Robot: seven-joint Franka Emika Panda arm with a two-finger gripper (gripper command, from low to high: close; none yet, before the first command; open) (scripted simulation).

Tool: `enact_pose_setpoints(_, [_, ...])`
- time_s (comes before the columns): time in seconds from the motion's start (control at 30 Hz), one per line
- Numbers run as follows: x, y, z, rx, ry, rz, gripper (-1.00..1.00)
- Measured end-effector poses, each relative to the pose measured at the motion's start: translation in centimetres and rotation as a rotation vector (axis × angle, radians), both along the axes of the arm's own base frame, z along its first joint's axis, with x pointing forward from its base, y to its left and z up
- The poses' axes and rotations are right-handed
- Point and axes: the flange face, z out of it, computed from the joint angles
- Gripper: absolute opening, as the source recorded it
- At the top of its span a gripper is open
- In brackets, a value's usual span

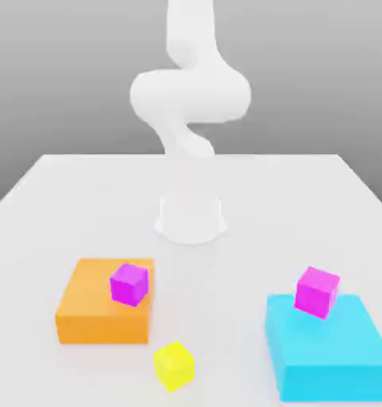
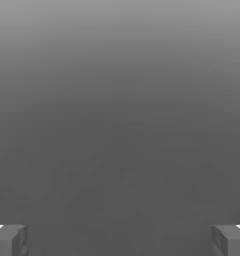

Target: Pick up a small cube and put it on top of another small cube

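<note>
Four small cubes: purple on orange block, magenta on cyan block, yellow on table, green at edge; all apart from gripper. Jaws wide, empty. Step, judged: pre-pick. Next: choose cube, approach, align.

Arm: smooth white, rounded links, flared round base. Jaws: grey, blocky, white patches beside.
</note>
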Motion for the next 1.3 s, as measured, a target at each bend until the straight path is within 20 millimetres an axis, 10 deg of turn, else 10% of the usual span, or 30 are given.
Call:
enact_pose_setpoints(0.4, [9.6,-0.7,-23.5,-0.110,0.343,0.272,0.00])
enact_pose_setpoints(0.83, [6.1,-2.1,-47.9,-0.233,0.685,0.548,0.00])
enact_pose_setpoints(0.97, [5.9,-2.2,-52.7,-0.238,0.696,0.558,0.00])
enact_pose_setpoints(1.0, [5.8,-2.2,-53.8,-0.237,0.697,0.558,-1.00])
enact_pose_setpoints(1.3, [5.9,-2.2,-52.3,-0.238,0.698,0.559,-1.00])
